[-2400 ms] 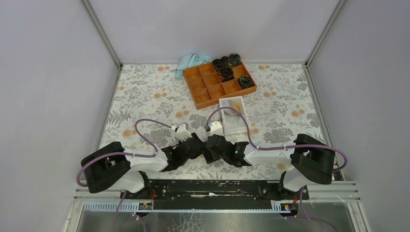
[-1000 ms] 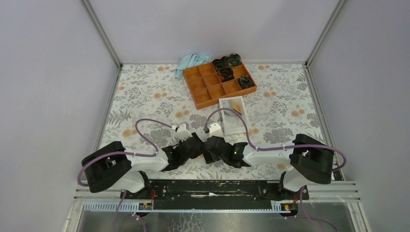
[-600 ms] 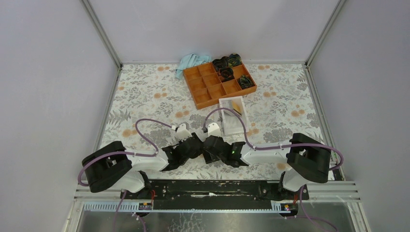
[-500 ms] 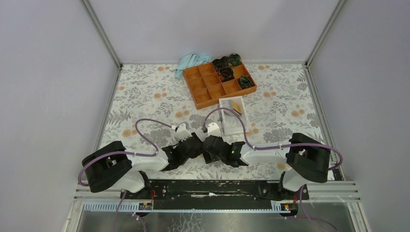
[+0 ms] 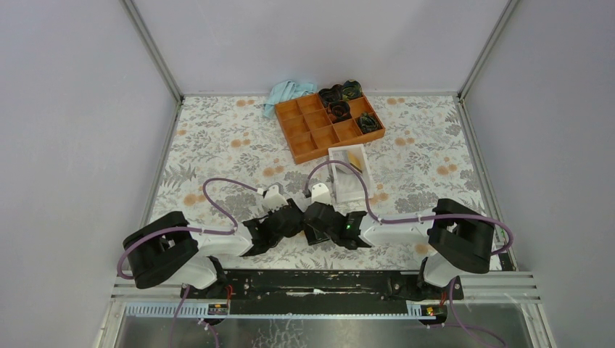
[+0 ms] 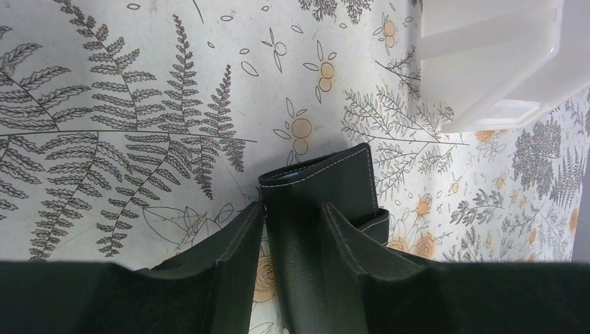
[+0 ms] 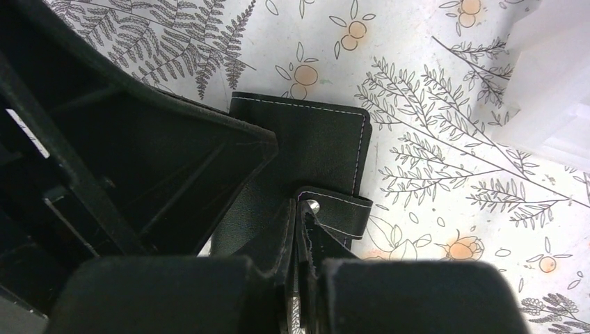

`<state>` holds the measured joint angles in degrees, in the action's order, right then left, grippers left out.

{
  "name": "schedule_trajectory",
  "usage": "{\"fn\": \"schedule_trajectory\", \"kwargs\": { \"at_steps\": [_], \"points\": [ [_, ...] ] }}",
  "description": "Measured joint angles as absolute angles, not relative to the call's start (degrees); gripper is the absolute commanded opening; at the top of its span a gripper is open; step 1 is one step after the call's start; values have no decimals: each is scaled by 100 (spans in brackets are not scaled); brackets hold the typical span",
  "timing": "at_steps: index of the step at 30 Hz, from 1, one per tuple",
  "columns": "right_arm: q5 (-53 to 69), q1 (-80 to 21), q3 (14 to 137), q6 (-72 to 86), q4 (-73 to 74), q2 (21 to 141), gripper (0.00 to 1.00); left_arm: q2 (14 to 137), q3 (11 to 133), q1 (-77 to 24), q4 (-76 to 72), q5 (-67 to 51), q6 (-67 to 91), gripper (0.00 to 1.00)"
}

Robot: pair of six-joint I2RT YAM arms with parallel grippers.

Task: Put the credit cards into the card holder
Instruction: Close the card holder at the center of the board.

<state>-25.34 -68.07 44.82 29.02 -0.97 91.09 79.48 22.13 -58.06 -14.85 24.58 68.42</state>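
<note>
Opening step: left gripper (image 6: 292,210) clamps the closed card holder (image 6: 327,182) on the table (image 5: 217,145) between the arms, right gripper (image 7: 300,217) pinches its snap tab (image 7: 342,212); next, probably lift the tab to unsnap; credit cards (image 5: 355,155) lie in the white box (image 5: 351,190)

Floral table (image 5: 217,138) bears orange tray (image 5: 308,138), white box (image 5: 352,190), blue cloth (image 5: 286,92), card holder (image 6: 334,181).

The wallet (image 6: 327,184) lies on the desk (image 5: 217,138) near the front, the left tool (image 6: 292,216) astride it and the right tool (image 7: 303,229) at its tab, with the box (image 5: 355,190) holding a card (image 5: 355,156) behind, then the tray (image 5: 304,138) and the cloth (image 5: 286,92).
</note>
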Motion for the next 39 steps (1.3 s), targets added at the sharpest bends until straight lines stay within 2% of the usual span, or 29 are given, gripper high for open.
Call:
{"fn": "schedule_trajectory", "kwargs": {
  "at_steps": [39],
  "points": [
    [-108, -5358, 4495, 3446, -73, 9041, 3, 8169, 2180, -5769, -1874, 2497, 6845, 40]
  ]
}}
